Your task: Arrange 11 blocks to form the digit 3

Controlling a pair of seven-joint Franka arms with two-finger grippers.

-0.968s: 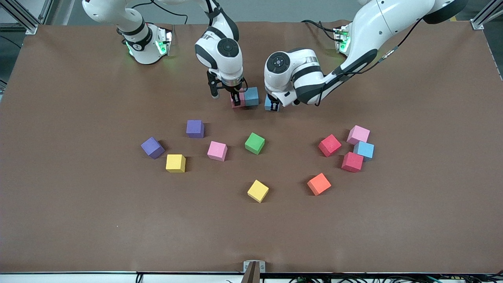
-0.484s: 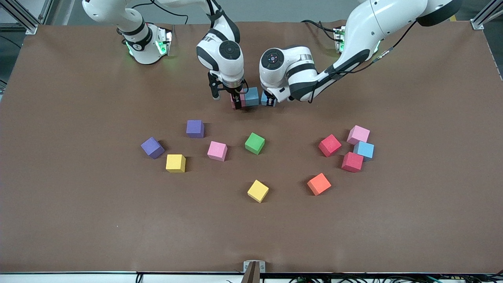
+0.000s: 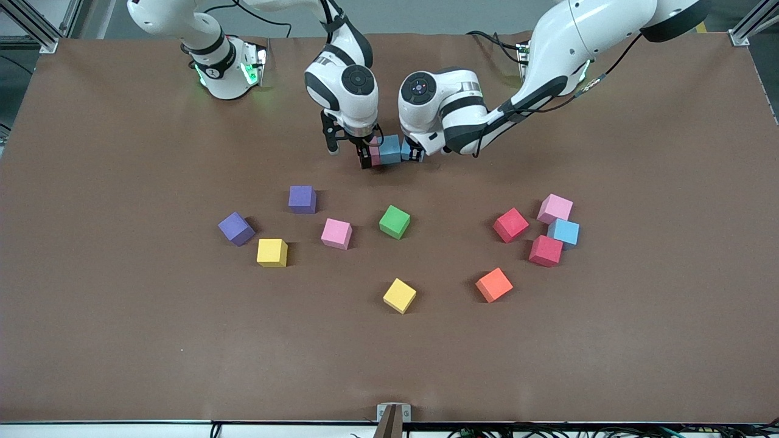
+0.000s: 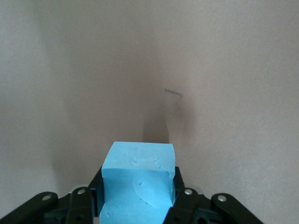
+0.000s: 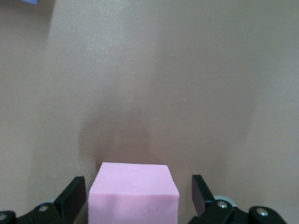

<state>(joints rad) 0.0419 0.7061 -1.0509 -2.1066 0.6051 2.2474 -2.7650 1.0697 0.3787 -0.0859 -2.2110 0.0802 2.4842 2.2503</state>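
Two blocks set: pink (image 3: 373, 152) touching blue (image 3: 390, 149). Left gripper (image 3: 413, 152) clamps a third (image 4: 138, 179); right gripper (image 3: 367, 153) jaws apart. Eleven remain scattered.

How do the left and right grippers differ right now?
The left gripper is shut on a blue cube; the right gripper is open, fingers apart from the pink cube between them. Both are beside the placed blue cube, one at each end.

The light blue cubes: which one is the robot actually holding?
The light blue cube clamped in the left gripper, beside the pink and blue pair. Another rests there untouched; the third sits among the red cubes.
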